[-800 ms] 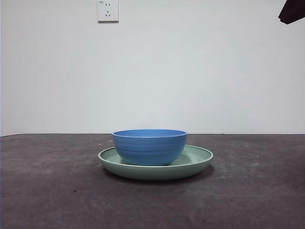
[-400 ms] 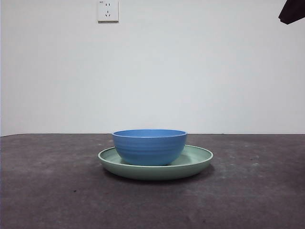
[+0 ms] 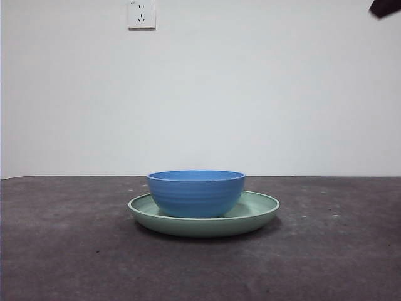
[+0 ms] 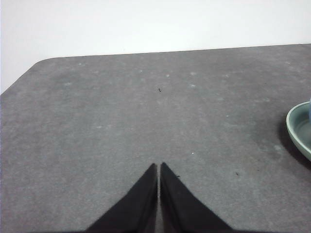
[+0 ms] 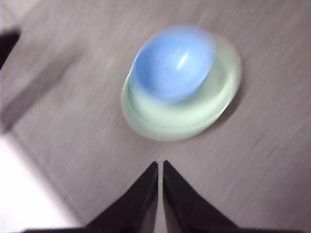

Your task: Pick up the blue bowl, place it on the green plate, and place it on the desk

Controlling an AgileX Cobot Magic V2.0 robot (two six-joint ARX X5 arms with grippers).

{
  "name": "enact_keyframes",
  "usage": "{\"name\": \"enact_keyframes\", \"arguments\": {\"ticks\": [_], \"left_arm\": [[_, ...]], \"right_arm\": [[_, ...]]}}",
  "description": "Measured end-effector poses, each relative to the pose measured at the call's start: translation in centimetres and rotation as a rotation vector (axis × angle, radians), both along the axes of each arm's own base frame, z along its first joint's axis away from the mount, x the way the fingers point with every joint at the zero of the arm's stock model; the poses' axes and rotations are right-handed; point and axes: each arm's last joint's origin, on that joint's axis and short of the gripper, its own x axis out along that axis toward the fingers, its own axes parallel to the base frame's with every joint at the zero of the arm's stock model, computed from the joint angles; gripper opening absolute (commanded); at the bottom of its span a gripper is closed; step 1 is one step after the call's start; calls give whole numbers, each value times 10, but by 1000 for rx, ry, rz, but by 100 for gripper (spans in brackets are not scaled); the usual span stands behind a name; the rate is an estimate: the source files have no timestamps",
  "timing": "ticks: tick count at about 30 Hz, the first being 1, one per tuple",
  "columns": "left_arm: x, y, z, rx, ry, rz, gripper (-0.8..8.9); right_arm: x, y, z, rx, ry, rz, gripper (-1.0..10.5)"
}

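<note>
The blue bowl (image 3: 196, 193) sits upright inside the green plate (image 3: 258, 207), a bit toward the plate's 9 o'clock side in the front view, and the plate lies flat on the dark worktop (image 3: 62, 251). The bowl looks empty. The right gripper (image 5: 160, 165) hangs high above the worktop with its fingers pressed together and holding nothing; its picture is blurry, and the bowl and plate show well apart from the fingertips, toward 12 o'clock. The left gripper (image 4: 159, 166) is over bare worktop, fingers closed and empty, with only the plate's rim (image 4: 295, 127) showing far off at about 3 o'clock.
</note>
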Motion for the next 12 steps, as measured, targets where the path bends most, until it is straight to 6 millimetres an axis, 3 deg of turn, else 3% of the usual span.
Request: {"name": "enact_keyframes", "arguments": {"ticks": [5, 12], "left_arm": [[0, 0, 0, 0, 0, 0, 9], [0, 0, 0, 0, 0, 0, 9]], "right_arm": [[-12, -19, -3, 63, -268, -124, 11], [-21, -39, -49, 57, -542, -356, 11]]}}
